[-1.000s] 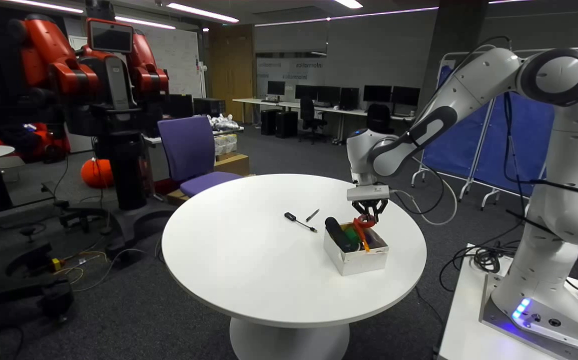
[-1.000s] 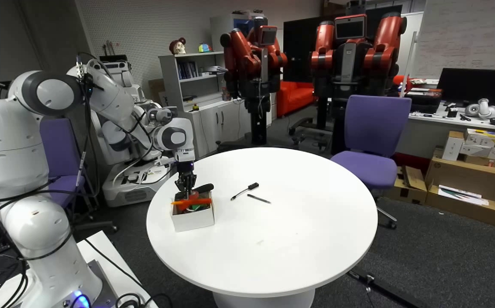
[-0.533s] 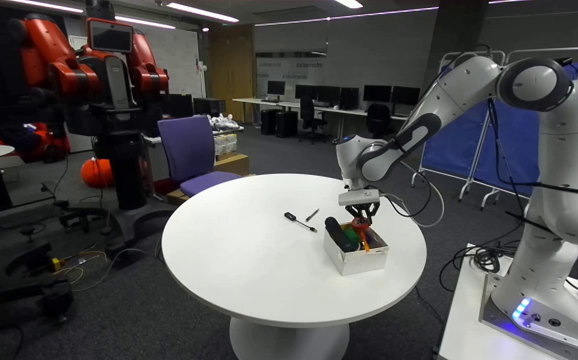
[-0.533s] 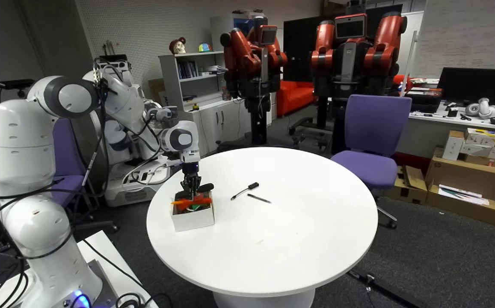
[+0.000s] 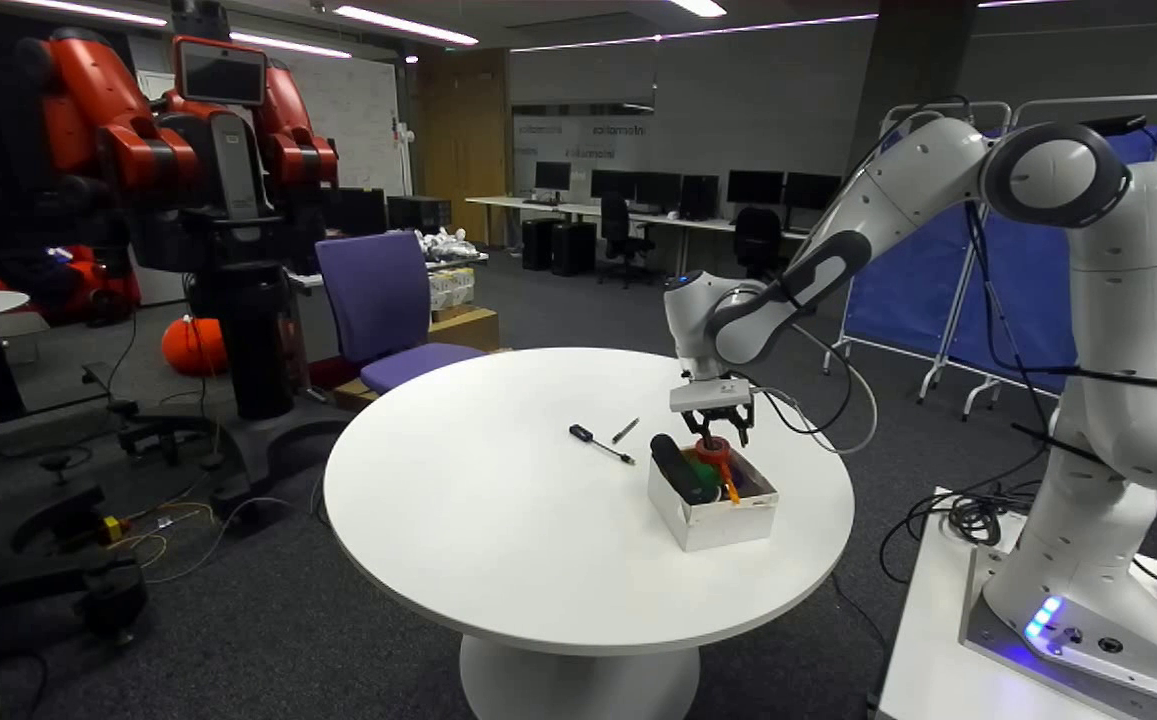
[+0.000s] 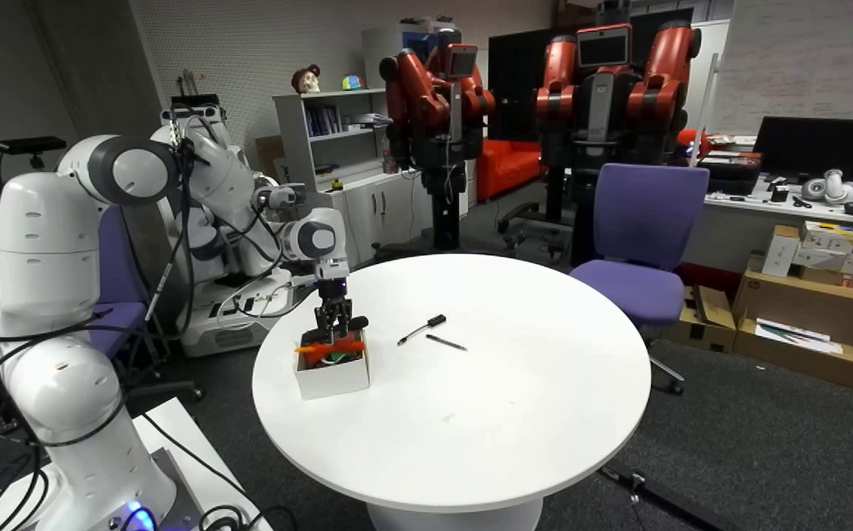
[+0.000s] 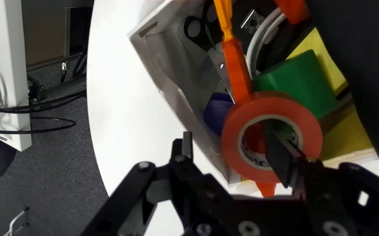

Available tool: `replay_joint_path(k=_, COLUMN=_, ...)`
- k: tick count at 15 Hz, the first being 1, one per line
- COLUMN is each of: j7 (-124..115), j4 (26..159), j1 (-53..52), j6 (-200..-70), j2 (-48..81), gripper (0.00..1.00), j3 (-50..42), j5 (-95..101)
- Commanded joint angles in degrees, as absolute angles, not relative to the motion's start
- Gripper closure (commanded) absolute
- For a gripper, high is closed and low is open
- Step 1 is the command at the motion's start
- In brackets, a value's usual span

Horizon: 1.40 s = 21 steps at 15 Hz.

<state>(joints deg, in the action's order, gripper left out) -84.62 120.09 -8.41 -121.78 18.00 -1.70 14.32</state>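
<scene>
My gripper (image 7: 230, 142) is open above the white box (image 5: 728, 528), which is filled with mixed items. In the wrist view its right finger reaches into the hole of a red tape roll (image 7: 234, 134). The left finger (image 7: 186, 144) stands outside the roll, apart from it. The roll lies tilted on top of an orange tool (image 7: 236, 68) and other contents. Beside it are a green block (image 7: 302, 82), a dark blue item (image 7: 217, 111) and black scissors (image 7: 205, 42). A long black case (image 5: 676, 468) leans out over the box's side. Both exterior views show the gripper (image 5: 725, 435) low over the box.
On the round white table (image 5: 478, 520) lie a black adapter with a short cable (image 5: 583, 434) and a dark pen (image 5: 625, 430), both apart from the box. A purple chair (image 6: 636, 236) stands at the table's far side. The box walls (image 7: 176, 101) rise near the fingers.
The gripper has moved left in an exterior view, carrying the tape roll over the box's middle. Its jaws have since parted, and the roll now rests lower, on the contents.
</scene>
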Motion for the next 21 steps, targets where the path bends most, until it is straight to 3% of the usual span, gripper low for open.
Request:
replay_joint_path(k=1, j7=-86.2, j4=118.6, j1=-9.2, j6=-119.4, j2=18.1, gripper=0.03, j3=-2.1, j5=16.0)
replay_joint_path(k=16, j7=-82.3, j4=120.3, j1=-5.0, j6=-124.7, j2=10.1, gripper=0.0, j3=-3.6, j5=15.9)
replay_joint_path(k=21, j7=-71.0, j4=117.0, j1=0.2, j6=-138.1, j2=14.8, gripper=0.0, j3=-5.2, j5=10.6)
